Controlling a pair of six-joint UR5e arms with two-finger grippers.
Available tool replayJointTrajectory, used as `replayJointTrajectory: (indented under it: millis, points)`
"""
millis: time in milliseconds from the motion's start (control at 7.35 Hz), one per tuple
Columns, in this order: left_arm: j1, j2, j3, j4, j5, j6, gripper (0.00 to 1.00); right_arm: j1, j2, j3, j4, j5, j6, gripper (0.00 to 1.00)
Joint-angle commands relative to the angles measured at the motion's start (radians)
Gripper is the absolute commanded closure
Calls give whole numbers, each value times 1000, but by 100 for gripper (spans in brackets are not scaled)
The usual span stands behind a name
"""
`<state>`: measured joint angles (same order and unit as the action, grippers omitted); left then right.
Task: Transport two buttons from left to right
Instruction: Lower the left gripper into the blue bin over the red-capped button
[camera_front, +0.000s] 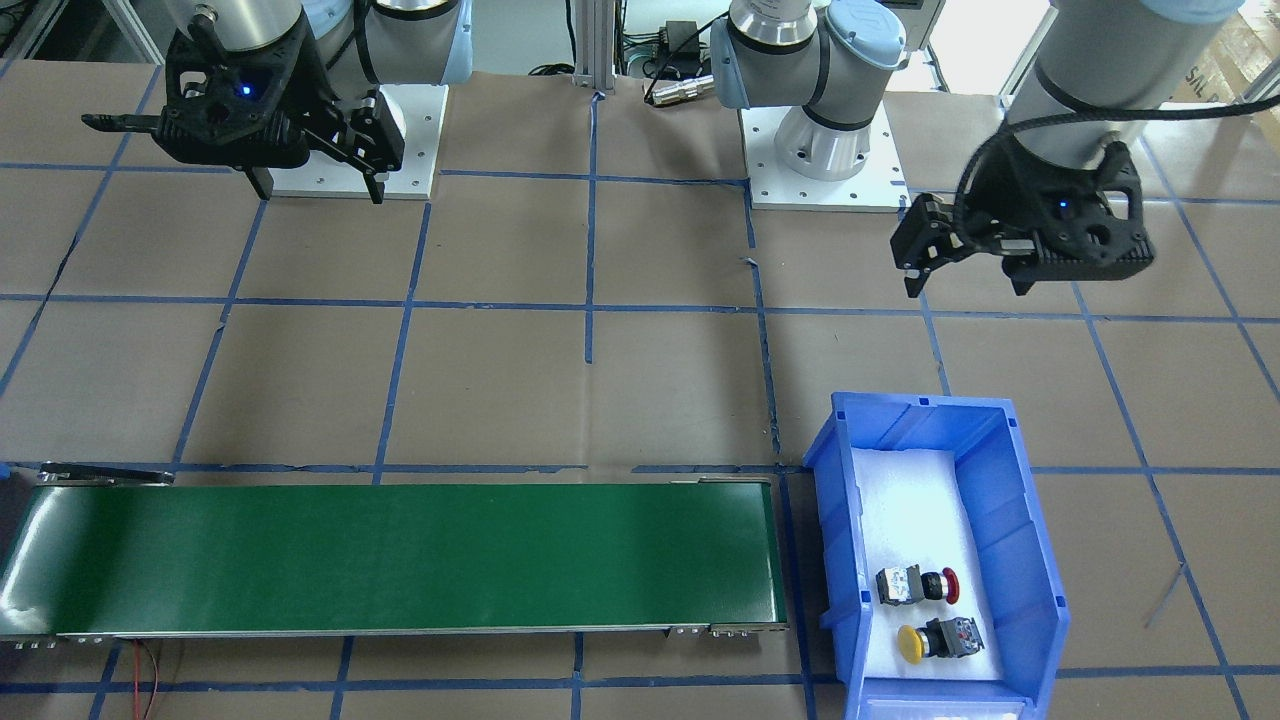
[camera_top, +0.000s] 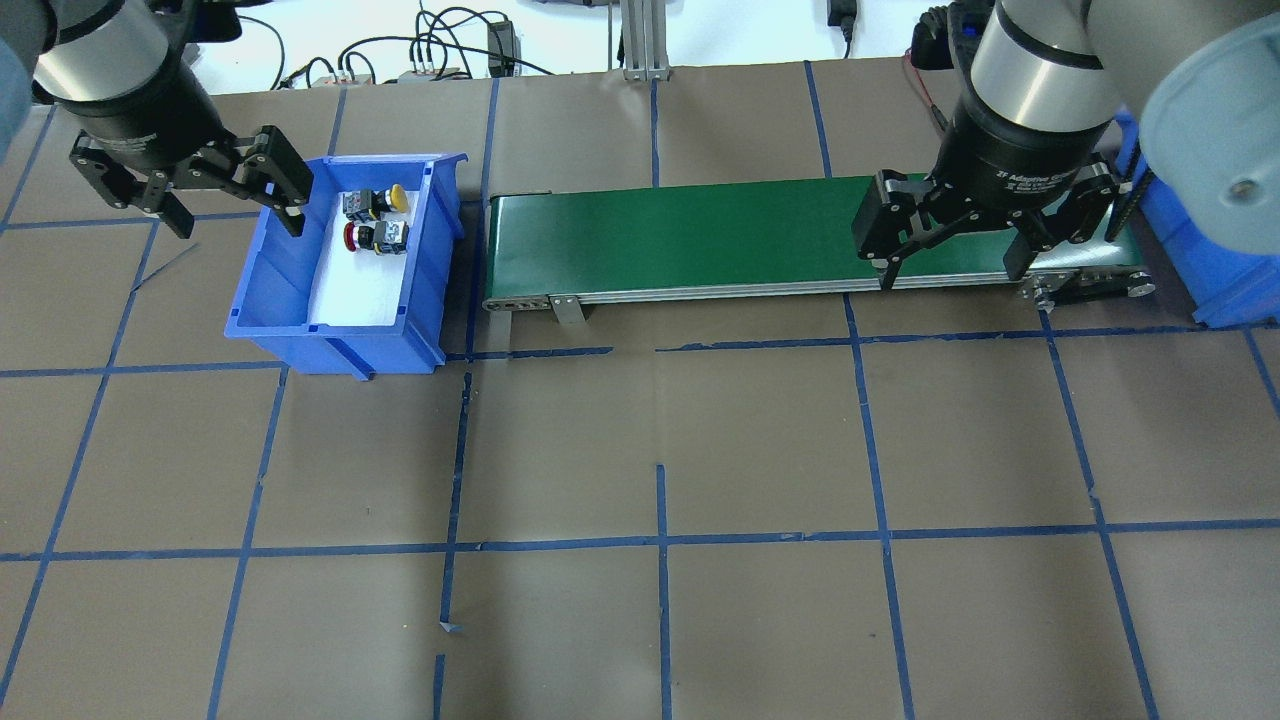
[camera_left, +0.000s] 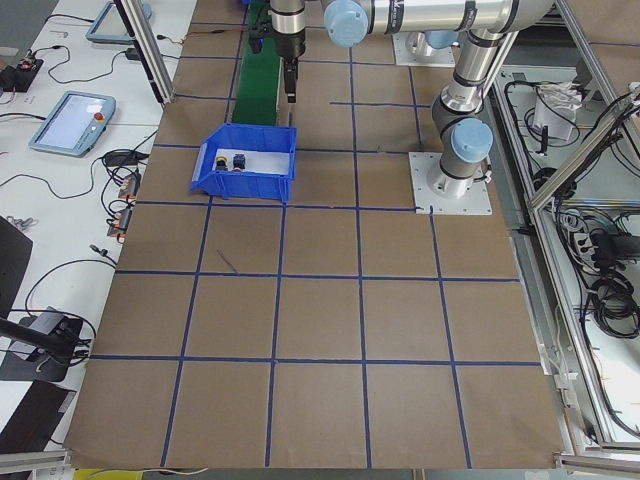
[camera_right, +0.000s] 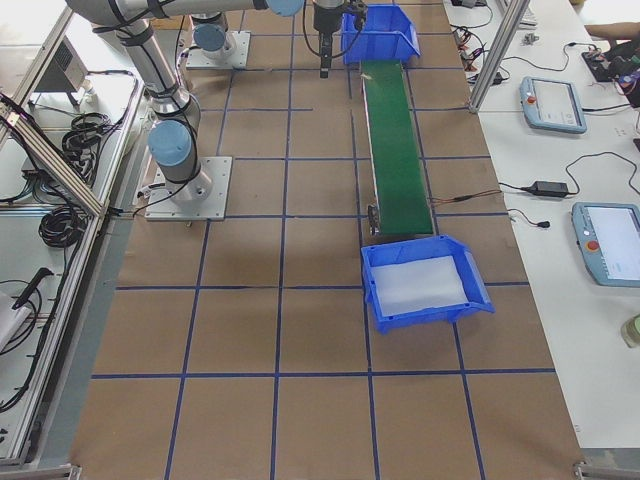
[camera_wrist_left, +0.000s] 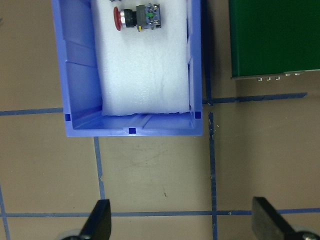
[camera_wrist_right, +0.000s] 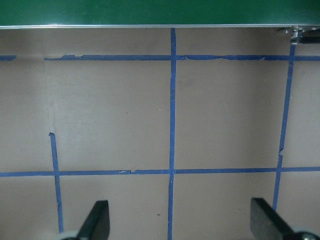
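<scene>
We judge the task not yet begun. Both buttons lie on their sides on white foam in the left bin (camera_top: 270, 250), which stands just off the belt's (camera_top: 680, 235) left end. The red button (camera_top: 372, 237) is nearer the robot; the yellow button (camera_top: 375, 201) is just beyond it. The right bin (camera_right: 415, 245), just off the belt's right end, holds only its foam pad.

The left gripper (camera_top: 238, 222) hangs off the belt's left end on the robot's side, short of the buttons, its jaws spread wide and holding nothing. The right gripper (camera_top: 950, 272) hangs by the belt's middle, also on the robot's side, its jaws likewise spread and bare.

We count two buttons, two bins, one belt and two grippers. Both picks, the carry along the belt and both drops are left.
</scene>
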<state>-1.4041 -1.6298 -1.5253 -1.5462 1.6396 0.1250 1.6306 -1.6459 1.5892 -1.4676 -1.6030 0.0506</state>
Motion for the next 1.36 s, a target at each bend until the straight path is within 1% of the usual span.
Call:
replayJointTrajectory:
  millis: [0, 136, 272, 408, 680, 1088, 1224]
  points:
    - [51, -132, 17, 169, -23, -10, 0, 0, 0, 0, 0, 0, 0, 0]
    - [51, -218, 58, 222, -18, -10, 0, 0, -2, 0, 0, 0, 0, 0]
    - [39, -281, 113, 222, -23, -10, 0, 0, -2, 0, 0, -2, 0, 0]
    - [37, -319, 152, 222, -24, -10, 0, 0, -2, 0, 0, 0, 0, 0]
    - [22, -431, 186, 251, -23, -43, 0, 0, -2, 2, 0, 0, 0, 0]
    - [-18, -482, 186, 253, -20, -126, 0, 0, -2, 2, 0, -2, 0, 0]
    - [-16, -487, 180, 262, -20, -122, 0, 0, -2, 2, 0, -2, 0, 0]
